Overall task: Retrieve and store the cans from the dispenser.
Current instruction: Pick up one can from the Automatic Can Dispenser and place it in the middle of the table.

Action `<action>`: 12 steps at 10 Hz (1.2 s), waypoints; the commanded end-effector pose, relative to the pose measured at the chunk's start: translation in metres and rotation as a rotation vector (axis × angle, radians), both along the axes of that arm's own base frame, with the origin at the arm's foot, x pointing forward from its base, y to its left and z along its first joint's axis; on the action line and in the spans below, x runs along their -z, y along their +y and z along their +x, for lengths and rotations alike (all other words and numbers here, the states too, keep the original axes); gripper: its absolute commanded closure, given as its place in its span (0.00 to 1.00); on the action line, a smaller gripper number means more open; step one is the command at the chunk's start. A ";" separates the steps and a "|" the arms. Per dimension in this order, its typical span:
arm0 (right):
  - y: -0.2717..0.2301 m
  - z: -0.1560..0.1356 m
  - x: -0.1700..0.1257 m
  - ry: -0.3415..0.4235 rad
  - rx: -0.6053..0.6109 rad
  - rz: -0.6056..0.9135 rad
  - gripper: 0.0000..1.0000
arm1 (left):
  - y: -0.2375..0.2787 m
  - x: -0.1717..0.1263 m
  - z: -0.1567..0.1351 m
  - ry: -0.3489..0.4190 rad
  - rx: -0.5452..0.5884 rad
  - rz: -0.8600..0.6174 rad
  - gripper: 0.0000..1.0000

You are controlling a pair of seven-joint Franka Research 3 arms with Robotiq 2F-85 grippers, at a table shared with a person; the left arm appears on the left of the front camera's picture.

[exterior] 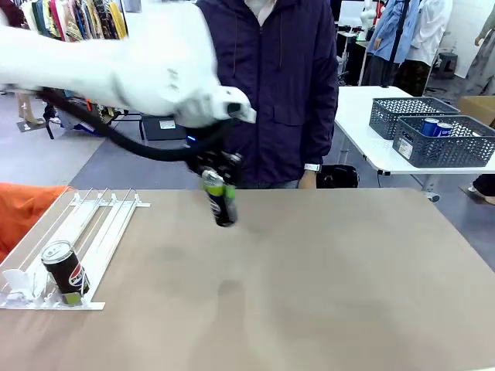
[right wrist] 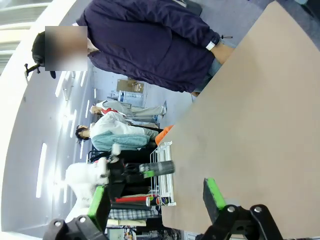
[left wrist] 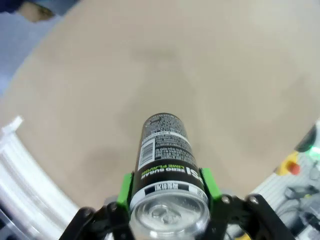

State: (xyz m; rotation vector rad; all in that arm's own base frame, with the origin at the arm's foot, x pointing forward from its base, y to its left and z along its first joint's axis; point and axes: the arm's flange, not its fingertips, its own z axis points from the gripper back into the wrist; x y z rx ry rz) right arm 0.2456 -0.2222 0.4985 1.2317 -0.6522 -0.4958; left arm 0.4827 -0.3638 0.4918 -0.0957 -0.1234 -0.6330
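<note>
The tan tabletop [exterior: 332, 294] is stretching out beneath both sets of jaws. A person in a dark jacket [exterior: 271, 85] is standing at its far edge, just beyond the left jaws. The white railed dispenser [exterior: 100, 224] is lying on the tabletop to the left of the left jaws and nearer the robot, well apart from them. It is holding a lone Pepsi can [exterior: 66, 272], which is standing upright at the low end by the stoppers. Far to the right of the left jaws, on a separate white table [exterior: 356, 108], two dark grey lattice baskets are sitting side by side. The nearer basket [exterior: 448, 151] is holding blue cans [exterior: 435, 127]; what the farther basket [exterior: 387, 116] is holding I cannot tell. The left jaws are gripping a black lime Pepsi can [left wrist: 167, 160] just below its silver lid, with the green pads [left wrist: 124, 190] pressing on either side. The can is hanging slightly tilted, clear above the tabletop. The right jaws are standing wide apart, with nothing lying between their fingers [right wrist: 214, 192].
</note>
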 end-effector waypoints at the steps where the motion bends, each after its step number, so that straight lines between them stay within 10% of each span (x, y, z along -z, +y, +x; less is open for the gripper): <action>1: 0.001 0.003 0.000 -0.040 0.002 0.006 0.00 | -0.045 0.007 0.035 0.059 0.016 0.100 1.00; 11: 0.001 0.003 0.000 -0.040 0.002 0.006 0.00 | -0.070 0.066 0.035 0.162 0.094 0.111 1.00; 12: 0.001 0.003 0.000 -0.040 0.002 0.006 0.00 | -0.071 0.066 0.036 0.167 0.099 0.111 0.62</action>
